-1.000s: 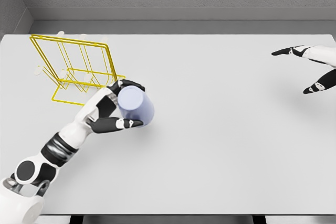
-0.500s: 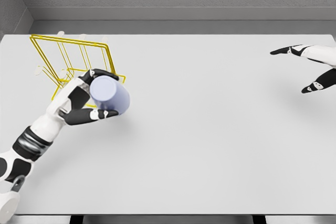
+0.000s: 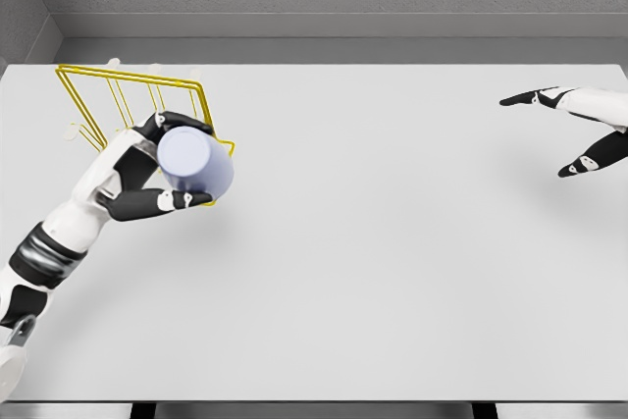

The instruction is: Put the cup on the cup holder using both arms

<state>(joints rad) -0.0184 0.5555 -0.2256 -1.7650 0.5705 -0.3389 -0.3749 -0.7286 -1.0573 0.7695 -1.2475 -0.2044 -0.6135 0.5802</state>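
Nearest the camera, bare stretch of flat white table, nothing on it. Left arm enters from lower left edge and reaches up and away; left hand wrapped around a pale lavender cylindrical cup, dark fingers curled along its lower side and others over its top edge. Cup is carried, tipped so a flat round end faces the camera; cannot tell from this angle whether that end is the base or the mouth. Cup sits at the near right corner of the yellow wire-frame cup holder, overlapping its front rungs in the picture; whether it touches the wire cannot be told. Holder stands at far left of table, frame leaning, pegs too thin to make out clearly. Right hand shows far right, well apart from cup and holder, fingers spread and extended, holding nothing. Judgement: pick-up done, carry to the holder nearly done; left to do are seating the cup on a peg and letting go. Right arm has no visible part in the work at this point.
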